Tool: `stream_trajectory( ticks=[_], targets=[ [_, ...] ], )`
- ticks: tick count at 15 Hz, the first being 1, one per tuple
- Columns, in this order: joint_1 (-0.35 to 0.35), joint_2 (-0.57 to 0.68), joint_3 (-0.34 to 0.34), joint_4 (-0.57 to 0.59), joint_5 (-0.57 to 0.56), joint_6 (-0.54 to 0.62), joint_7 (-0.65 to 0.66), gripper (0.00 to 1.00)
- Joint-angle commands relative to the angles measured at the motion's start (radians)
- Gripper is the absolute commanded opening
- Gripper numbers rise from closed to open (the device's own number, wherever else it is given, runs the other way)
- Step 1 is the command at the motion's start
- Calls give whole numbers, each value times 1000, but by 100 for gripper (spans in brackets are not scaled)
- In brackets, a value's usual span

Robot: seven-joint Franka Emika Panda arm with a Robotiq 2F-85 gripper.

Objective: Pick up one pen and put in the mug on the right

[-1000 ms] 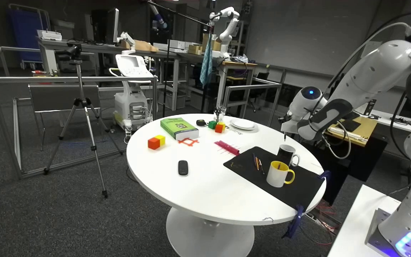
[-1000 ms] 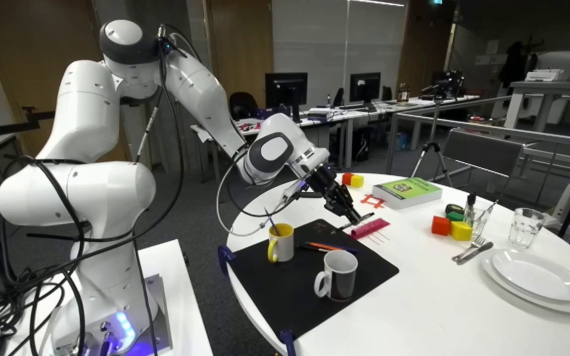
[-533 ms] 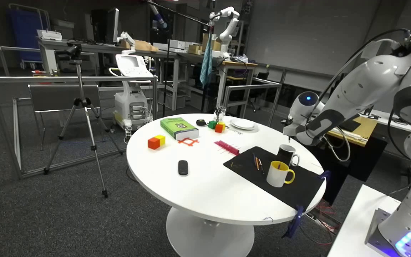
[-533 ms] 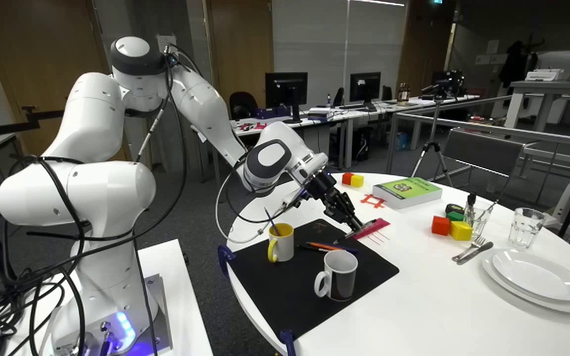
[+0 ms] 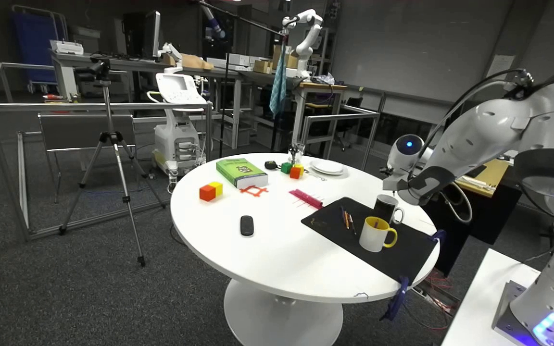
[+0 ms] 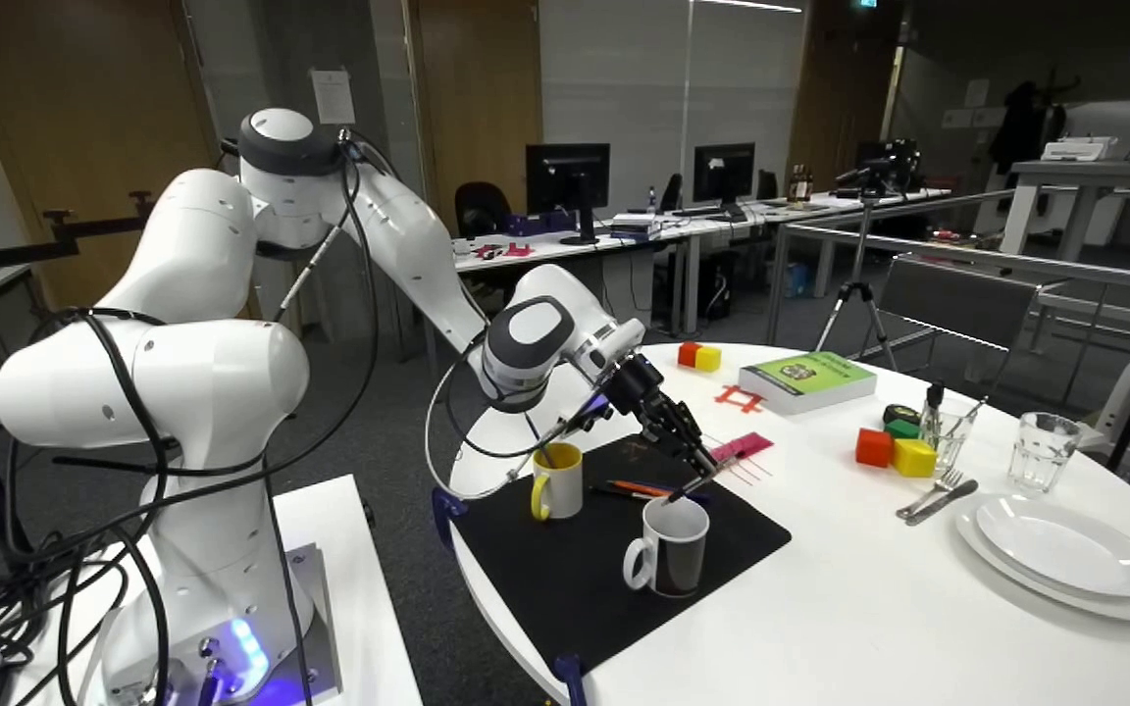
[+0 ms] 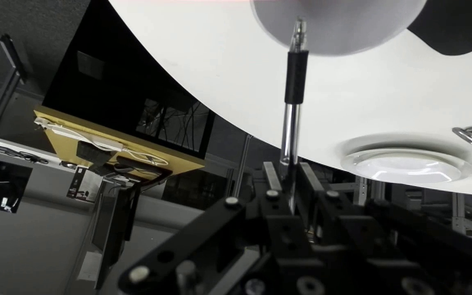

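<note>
The claw (image 7: 288,177) was clamped on a pen (image 7: 294,98), its two fingers (image 7: 272,176) pinching the clear barrel behind the dark sleeve, so that sleeve and tip stuck out ahead. The dark mug (image 6: 675,561) stood upright below the claw on a black mat (image 6: 565,588); in the wrist view and in an exterior view the tip overlapped the mug's mouth, but whether it was inside the rim could not be made out. Handling, as judged: the pen was light and stiff; its barrel looked smooth and slippery and, being thin and round, could have pivoted between the fingers if the tip knocked the rim. The sleeve probably offered more friction, but a hold there would have left less length to lower into the mug, so the barrel behind it was reckoned the better place. The mug, likely ceramic, was rated heavier, hard and prone to chipping; gentle contact was advised.
</note>
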Motion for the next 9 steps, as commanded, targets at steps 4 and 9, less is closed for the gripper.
stream_trajectory(
  ticks=[4, 9],
  targets=[
    [-30, 72, 53, 14, 45, 25, -38, 4],
    [-79, 82, 91, 41, 46, 44, -42, 4]
  ],
)
